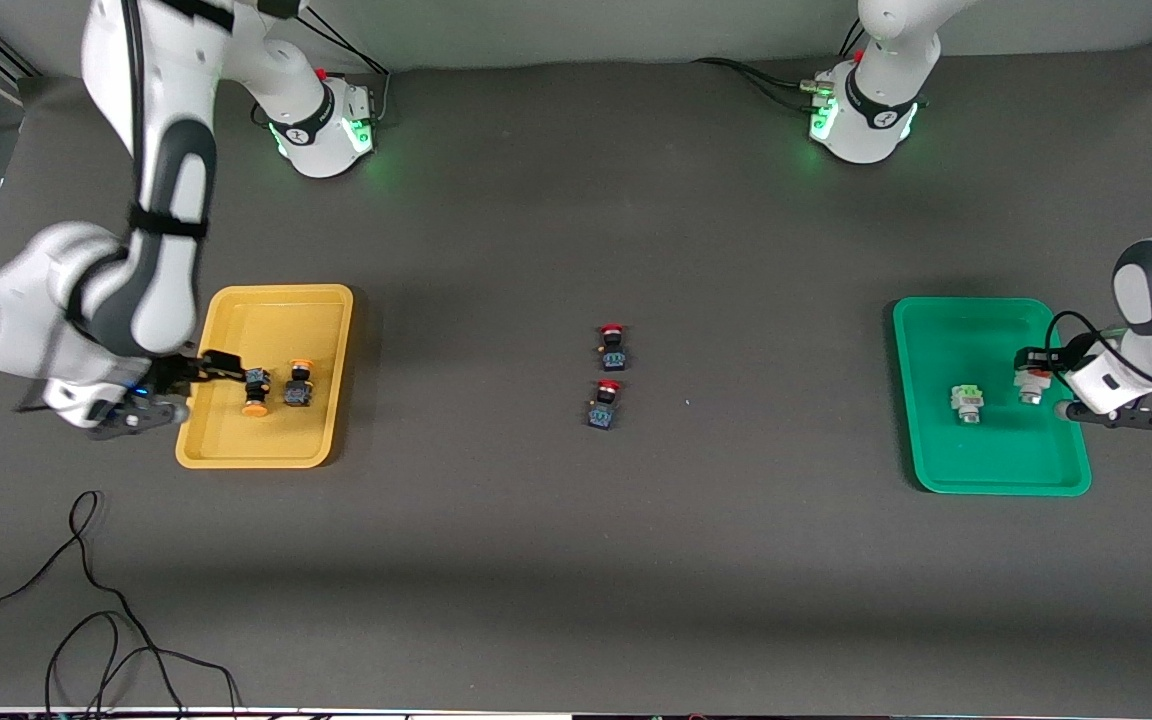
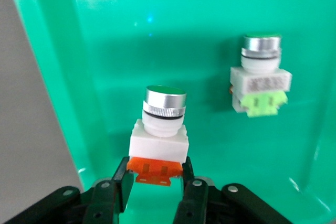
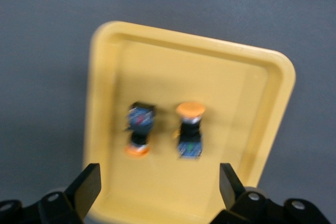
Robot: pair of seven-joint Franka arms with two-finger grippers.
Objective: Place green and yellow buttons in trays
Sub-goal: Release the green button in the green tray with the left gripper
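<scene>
A small, light, rigid silver-capped button [image 2: 158,129] sat over the green tray [image 1: 996,460], pinched at its orange base by the left pincer [image 2: 156,182]. Over the yellow tray [image 3: 262,108], the right pincer [image 3: 160,182] gaped wide and empty.

A dark grey matte tabletop [image 1: 576,560] fills nearly the whole frame. A pale wall [image 1: 586,30] runs along the top edge. Loose black cables [image 1: 86,620] curl at the lower left corner.
</scene>
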